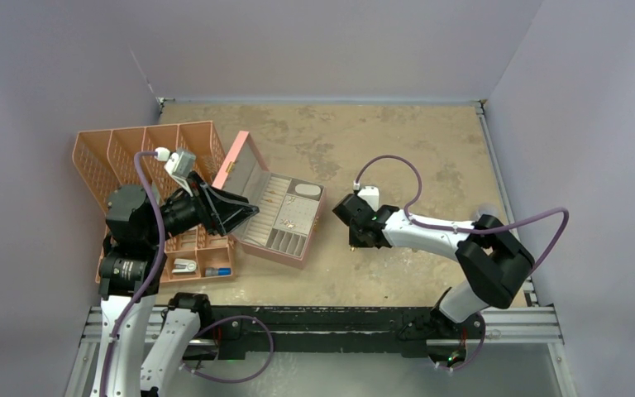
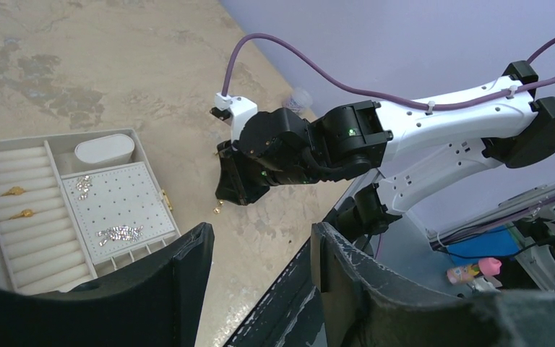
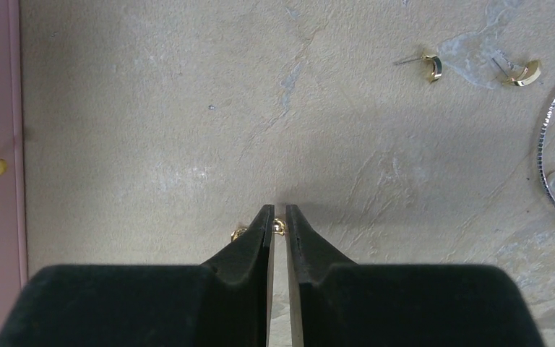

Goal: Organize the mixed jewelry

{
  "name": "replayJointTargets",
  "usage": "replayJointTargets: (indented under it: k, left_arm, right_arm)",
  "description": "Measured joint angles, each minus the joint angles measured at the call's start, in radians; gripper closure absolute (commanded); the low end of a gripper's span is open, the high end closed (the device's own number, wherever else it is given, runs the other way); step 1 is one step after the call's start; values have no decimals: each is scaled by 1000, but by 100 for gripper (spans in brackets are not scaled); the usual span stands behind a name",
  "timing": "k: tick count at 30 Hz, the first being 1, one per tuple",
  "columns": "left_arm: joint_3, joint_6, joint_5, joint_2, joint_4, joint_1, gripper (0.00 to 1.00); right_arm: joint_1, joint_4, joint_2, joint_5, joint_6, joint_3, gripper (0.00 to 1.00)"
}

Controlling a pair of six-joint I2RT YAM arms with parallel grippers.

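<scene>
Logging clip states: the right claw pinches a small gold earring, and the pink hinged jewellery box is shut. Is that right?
Not quite: the pink hinged jewellery box is open, its lid tipped back, as the top external view shows. The right claw does pinch a small gold earring.
</scene>
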Motion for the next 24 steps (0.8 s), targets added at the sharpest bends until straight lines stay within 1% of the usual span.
replayJointTargets:
  k: [7, 10, 17, 24]
  left_arm:
    - [-9, 0, -3, 0, -1, 0, 49]
    - [-10, 0, -3, 0, -1, 0, 49]
    - [-11, 0, -5, 0, -2, 0, 50]
    - [-18, 0, -9, 1, 0, 0, 51]
  right_arm:
    - [0, -1, 3, -3, 2, 2, 83]
    - [0, -3, 3, -3, 4, 2, 82]
    - [0, -25, 3, -8, 7, 2, 82]
    - [0, -33, 3, -12, 7, 2, 85]
